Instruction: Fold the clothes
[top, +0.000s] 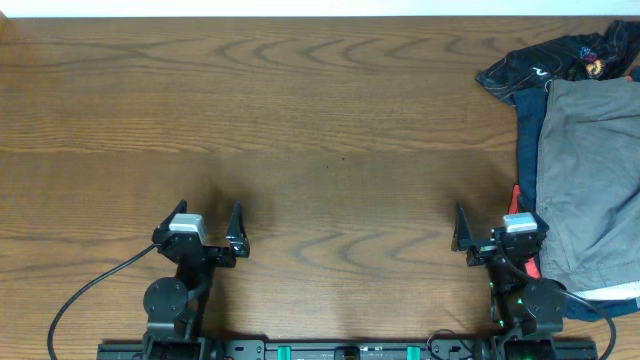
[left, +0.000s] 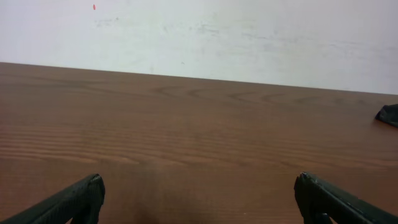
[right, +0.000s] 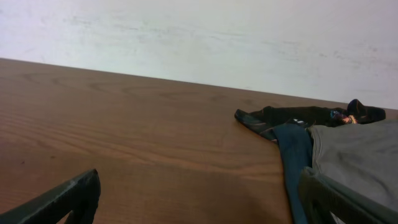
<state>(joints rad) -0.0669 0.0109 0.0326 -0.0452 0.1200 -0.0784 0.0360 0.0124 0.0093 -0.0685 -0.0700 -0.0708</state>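
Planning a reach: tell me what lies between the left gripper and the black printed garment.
Nothing: bare table from left gripper to black printed garment, in the overhead view.

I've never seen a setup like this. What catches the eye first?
A heap of clothes at the table's right edge: grey shorts on top, a navy garment beneath, a black printed one at the far corner. Then the two black claws near the front edge, the left gripper and the right gripper, both open and holding nothing.
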